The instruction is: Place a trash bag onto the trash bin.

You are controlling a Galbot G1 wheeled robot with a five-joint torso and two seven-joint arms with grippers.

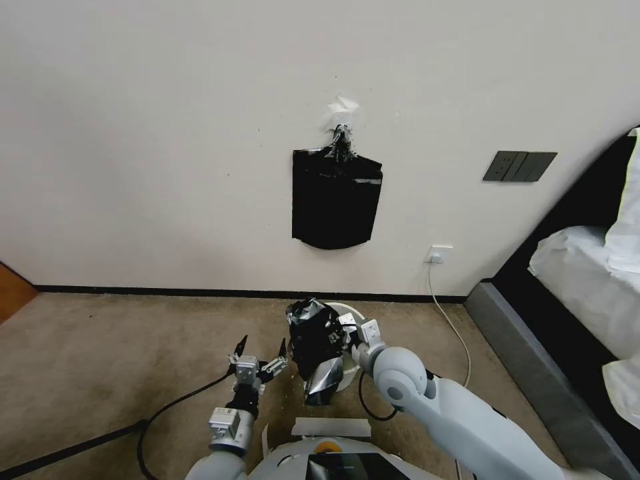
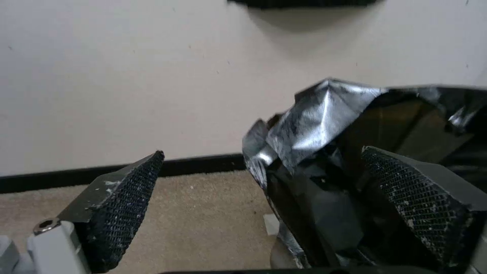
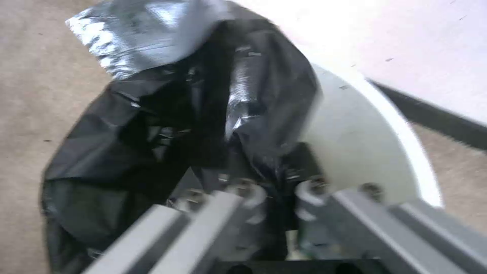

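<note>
From the head camera, a flat black pack [image 1: 337, 200] hangs on the wall [image 1: 167, 133] above the work, with a switch plate [image 1: 519, 166] and a socket [image 1: 439, 254] to its right and a white cord [image 1: 450, 320] trailing down to the carpet [image 1: 113, 347]. A bed [image 1: 587, 280] stands along the right side. The trash bin [image 1: 347, 312] sits on the carpet near the wall, mostly hidden behind the trash bag [image 1: 319, 353], a crumpled black bundle that hangs roughly upright, longer top to bottom, its silvery lower end pointing down. The right gripper [image 1: 347, 333] is at the bag's right edge and holds it. The left gripper [image 1: 260, 352] hovers just left of the bag, fingers spread wide and empty.

In the left wrist view, the left gripper [image 2: 284, 201] has its two fingers far apart; the bag [image 2: 325, 125] bulges up beside one finger [image 2: 416, 205], with wall, baseboard [image 2: 193, 167] and carpet beyond.

In the right wrist view, the bag [image 3: 167, 125] drapes over one side of the bin's pale rim [image 3: 401, 137]. The right gripper's fingers [image 3: 243, 190] are closed on the film.
</note>
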